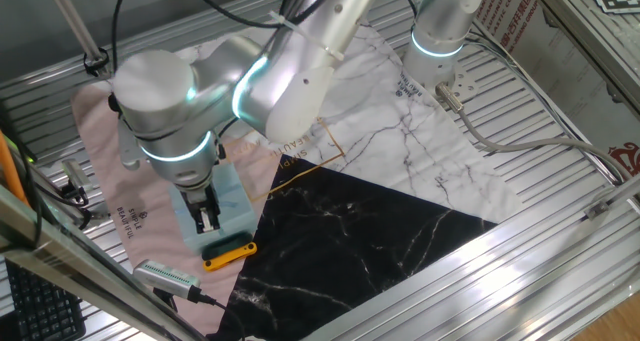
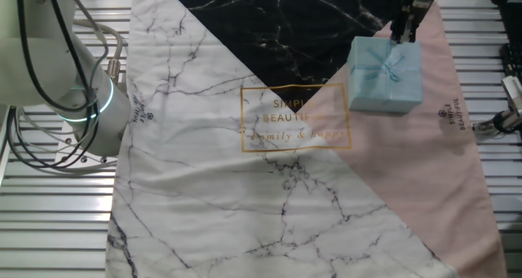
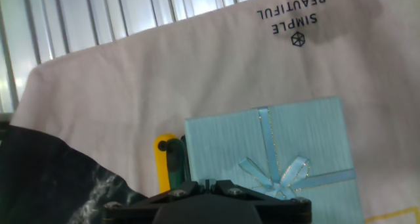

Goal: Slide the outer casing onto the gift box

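- One large mat (image 2: 204, 188) covers the table, with three zones: white marble, black marble and pale pink. The gripper stands over the pink zone, close to the black one.
- One robot arm (image 1: 230, 81) with a glowing ring reaches down to the mat. A second glowing ring shows on the arm's base column (image 1: 440, 26), far behind the gripper.
- One outer casing (image 2: 386, 74), pale blue with one ribbon bow (image 2: 393, 64) on its top, lies flat on the pink zone. It is directly under the gripper and a little to its side.
- One gripper (image 1: 207, 219) hangs at the edge of the casing. Its two dark fingers (image 1: 201, 217) point down, closed together; I cannot tell if they touch the casing.
- One small yellow-and-black bar (image 1: 230, 250) lies on the pink zone, just beside the casing, near the fingertips.
- I can count only one blue box; the gift box is not seen separately.
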You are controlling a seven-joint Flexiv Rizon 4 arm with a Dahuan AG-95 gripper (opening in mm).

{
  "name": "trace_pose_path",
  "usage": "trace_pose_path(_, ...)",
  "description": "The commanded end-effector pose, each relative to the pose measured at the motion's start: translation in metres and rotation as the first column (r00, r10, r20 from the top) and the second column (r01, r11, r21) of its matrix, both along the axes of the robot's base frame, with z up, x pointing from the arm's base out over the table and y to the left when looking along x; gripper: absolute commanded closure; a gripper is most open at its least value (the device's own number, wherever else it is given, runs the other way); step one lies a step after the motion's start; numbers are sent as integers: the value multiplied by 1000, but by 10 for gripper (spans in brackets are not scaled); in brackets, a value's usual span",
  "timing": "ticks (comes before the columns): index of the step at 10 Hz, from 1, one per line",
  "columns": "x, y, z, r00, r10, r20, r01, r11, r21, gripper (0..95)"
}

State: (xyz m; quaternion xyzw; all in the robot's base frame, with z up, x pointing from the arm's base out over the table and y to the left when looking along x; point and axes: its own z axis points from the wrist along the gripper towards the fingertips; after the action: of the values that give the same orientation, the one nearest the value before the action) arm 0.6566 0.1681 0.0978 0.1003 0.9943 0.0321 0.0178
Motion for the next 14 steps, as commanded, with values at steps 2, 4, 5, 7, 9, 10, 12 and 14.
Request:
trace_pose_path(2,3,1,-7,1000,1,5,-1,1000,4,950)
trace_pose_path(4,4,3,-14,1000,0,12,0,1000,4,950)
trace_pose_path(5,4,4,-18,1000,-1,18,1,1000,2,950)
trace_pose_path(7,4,4,-16,1000,8,6,-8,1000,-4,950)
trace_pose_path(9,4,4,-14,1000,18,5,-18,1000,-1,950)
trace_pose_path(10,3,4,-10,1000,31,-2,-31,999,-11,950)
trace_pose_path(12,3,-5,4,998,56,-15,-56,998,-18,950)
trace_pose_path(14,1,-17,18,998,64,-18,-65,997,-29,950)
